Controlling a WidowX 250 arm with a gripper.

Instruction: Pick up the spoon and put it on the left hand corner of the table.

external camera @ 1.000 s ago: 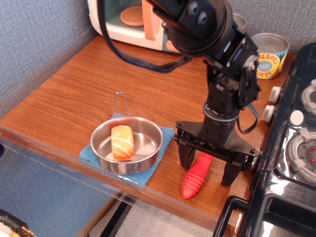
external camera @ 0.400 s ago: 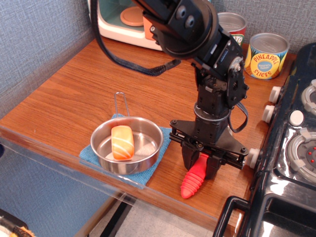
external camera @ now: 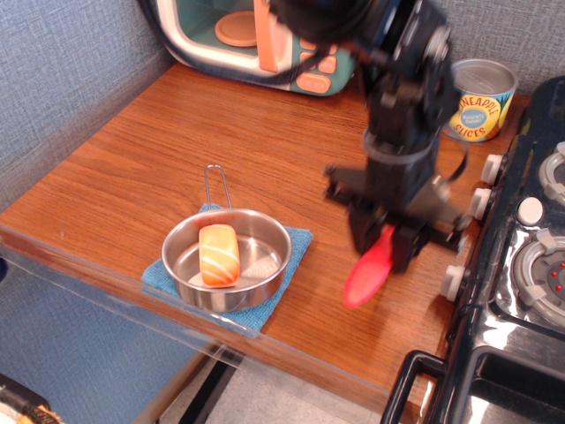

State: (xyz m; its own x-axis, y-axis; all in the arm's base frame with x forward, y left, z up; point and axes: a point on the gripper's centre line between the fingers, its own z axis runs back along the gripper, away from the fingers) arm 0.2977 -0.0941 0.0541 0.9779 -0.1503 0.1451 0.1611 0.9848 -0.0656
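Observation:
The spoon (external camera: 369,270) shows only its chunky red handle, hanging down and to the left; its silver bowl is hidden inside the gripper. My gripper (external camera: 385,238) is shut on the spoon's upper handle and holds it in the air above the right part of the reddish-brown wood table (external camera: 132,168). The picture of the arm is blurred by motion. The table's left corner lies far to the left, near the clear plastic front edge (external camera: 79,265).
A steel pan (external camera: 227,259) with an orange-and-white piece of food (external camera: 218,254) sits on a blue cloth (external camera: 296,240) left of the gripper. A toy microwave (external camera: 256,35) stands at the back, a pineapple can (external camera: 478,99) at back right, a black stove (external camera: 521,265) at the right.
The gripper closed on the red handle while the spoon lay on the table, then rose and shifted slightly right, lifting the spoon off the wood.

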